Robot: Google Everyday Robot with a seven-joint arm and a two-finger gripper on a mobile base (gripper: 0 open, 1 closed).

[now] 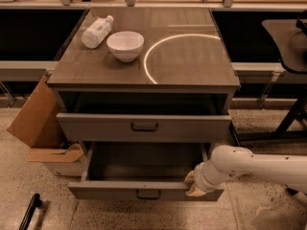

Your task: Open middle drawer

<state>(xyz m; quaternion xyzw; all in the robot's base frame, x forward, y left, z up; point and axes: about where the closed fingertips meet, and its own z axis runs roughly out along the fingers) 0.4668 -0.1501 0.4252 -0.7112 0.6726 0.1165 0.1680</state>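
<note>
The middle drawer [120,190] is the wide, shallow grey one with a small dark loop handle [148,194]. It stands pulled well out, and its dark inside shows empty. My gripper [193,184] is at the top edge of the drawer front near its right end, touching it. My white arm [254,169] reaches in from the right. The taller-fronted drawer [96,127] above is pulled out a little. The lowest drawer is hidden under the middle one.
A white bowl [125,45] and a lying white bottle [97,31] are on the cabinet top [192,61]. An open cardboard box [38,128] stands on the floor at the cabinet's left. A dark table and its legs [288,114] are at the right.
</note>
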